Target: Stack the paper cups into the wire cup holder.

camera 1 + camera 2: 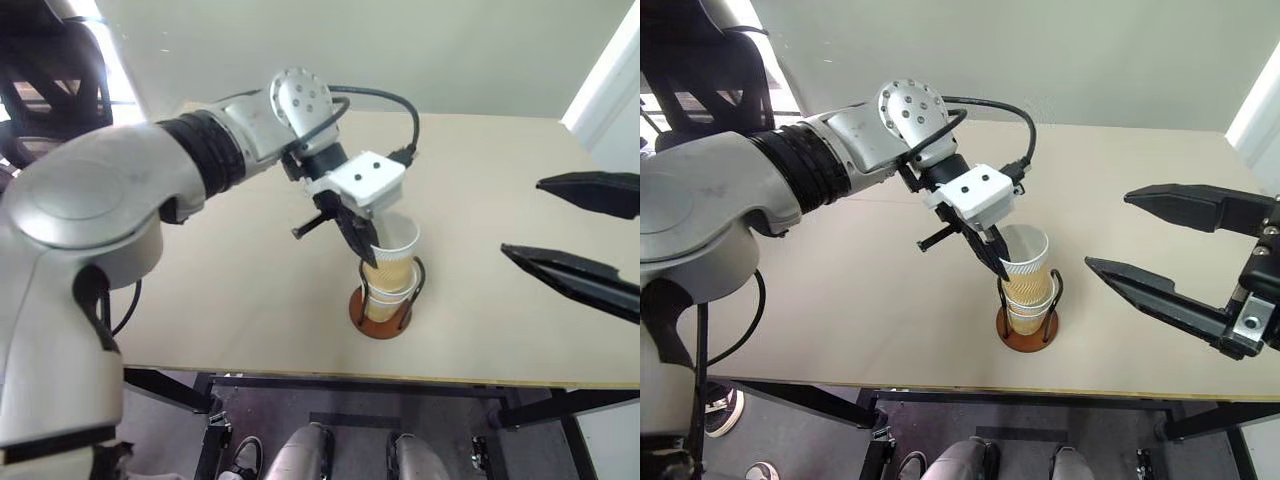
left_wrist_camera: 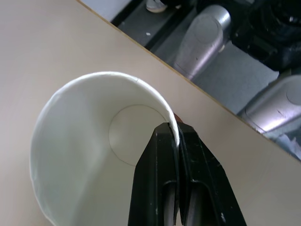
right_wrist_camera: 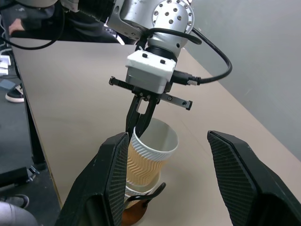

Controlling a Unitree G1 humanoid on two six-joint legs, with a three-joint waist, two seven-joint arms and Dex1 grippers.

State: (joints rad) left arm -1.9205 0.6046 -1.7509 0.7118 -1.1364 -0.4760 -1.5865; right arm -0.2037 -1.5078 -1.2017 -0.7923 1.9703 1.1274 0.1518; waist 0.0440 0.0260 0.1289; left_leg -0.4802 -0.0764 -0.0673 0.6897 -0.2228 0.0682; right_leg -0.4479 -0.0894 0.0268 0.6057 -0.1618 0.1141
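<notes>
Left jaws [image 1: 997, 268] pinching top paper cup's [image 1: 1026, 259] rim, right jaws [image 1: 1112, 232] apart beside wire cup holder [image 1: 1028, 327]

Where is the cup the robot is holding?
The top paper cup is pinched at its rim by the left gripper, sitting on the other paper cups in the wire cup holder, near the table's front edge.
</notes>
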